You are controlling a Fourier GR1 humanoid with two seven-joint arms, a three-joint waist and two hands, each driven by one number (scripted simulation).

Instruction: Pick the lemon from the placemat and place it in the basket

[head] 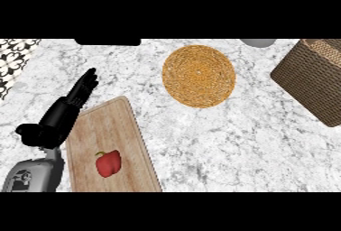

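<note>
The round woven placemat (198, 76) lies on the marble counter at the upper middle, and its top is bare. No lemon shows anywhere in the head view. The brown wicker basket (311, 83) stands at the right edge, partly cut off, so I cannot see its inside. My left hand (65, 113) rests at the left, open with straight fingers pointing up and away, well apart from the placemat. My right hand is out of the view.
A wooden cutting board (110, 135) lies beside the left forearm with a red bell pepper (108, 163) on it. A grey round object (258, 42) and a black object (106, 41) sit at the far edge. Patterned tiles (12, 58) fill the upper left corner.
</note>
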